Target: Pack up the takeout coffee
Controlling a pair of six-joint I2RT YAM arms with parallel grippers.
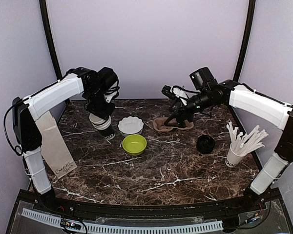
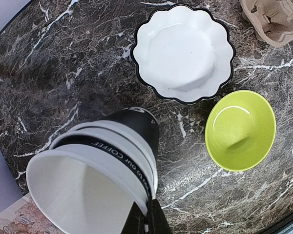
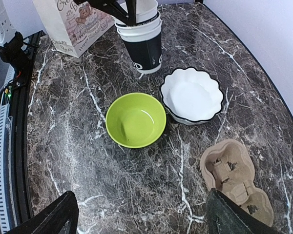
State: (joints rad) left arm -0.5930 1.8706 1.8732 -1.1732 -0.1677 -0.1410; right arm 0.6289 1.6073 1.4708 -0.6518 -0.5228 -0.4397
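Looking for a lidded cup and none shows, so the order reads as separate parts for now.

Left fingers [image 2: 146,224] are clamped tight on the rim wall of the cup stack [image 2: 127,131]. The stack is tilted at the back-left of the bench [image 1: 161,170], just beside the white scalloped bowl [image 1: 131,125]. Can't tell if its base touches down. Black lid [image 1: 205,144] lies well apart on the right, near the white cup of sticks [image 1: 234,157]. Right fingers [image 3: 144,219] gape wide with nothing in them, hovering by the cardboard carrier [image 3: 237,178].

Handling, my read:
- **Cups:** top cup looks empty. Paper, so near weightless, with a thin wall that dents under a hard squeeze.
- **Nesting:** nested cups bind by friction, so pulling one may drag its neighbour.
- **Where to grip a cup:** the rolled rim is the stiffest part. Pinch across the wall there, or wrap the black body lower down.
- **Lid:** thin, slick plastic lying flat. Take it by the edge, not the top.
- **Once lidded:** grip the body below the lid so it doesn't pop off.
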